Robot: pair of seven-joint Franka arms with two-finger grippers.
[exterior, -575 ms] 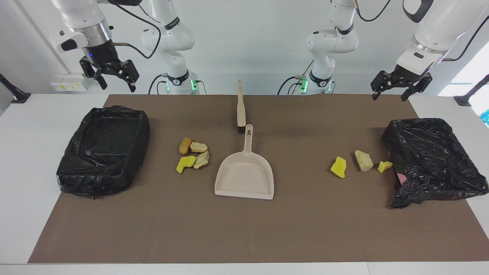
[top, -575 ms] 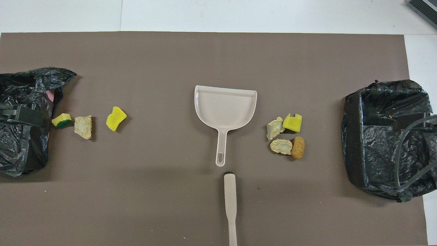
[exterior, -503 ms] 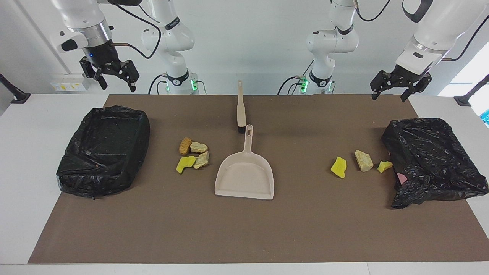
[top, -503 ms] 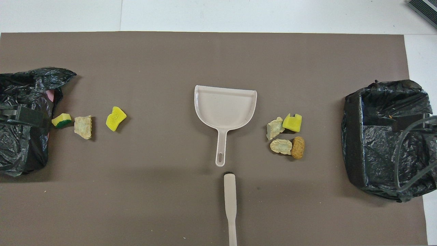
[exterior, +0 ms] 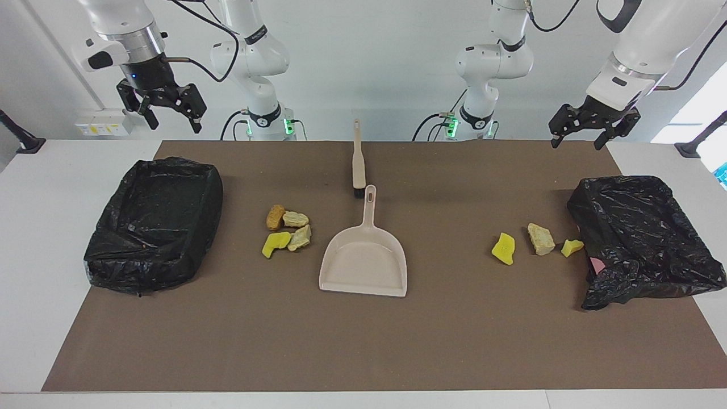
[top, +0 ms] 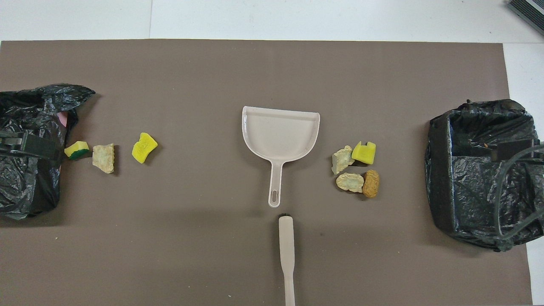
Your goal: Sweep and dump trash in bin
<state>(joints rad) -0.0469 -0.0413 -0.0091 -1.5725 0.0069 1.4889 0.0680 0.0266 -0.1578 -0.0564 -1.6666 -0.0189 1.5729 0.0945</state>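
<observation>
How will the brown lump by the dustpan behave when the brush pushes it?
The brown lump looks rounded, so it may roll rather than slide. It touches a beige chunk, so both would probably move together. Small size suggests it is light.

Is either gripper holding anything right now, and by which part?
Nothing is held. The left gripper and right gripper hang open; brush and dustpan lie untouched.

Brown mat [exterior: 363,341], wall socket [exterior: 102,126]
</observation>
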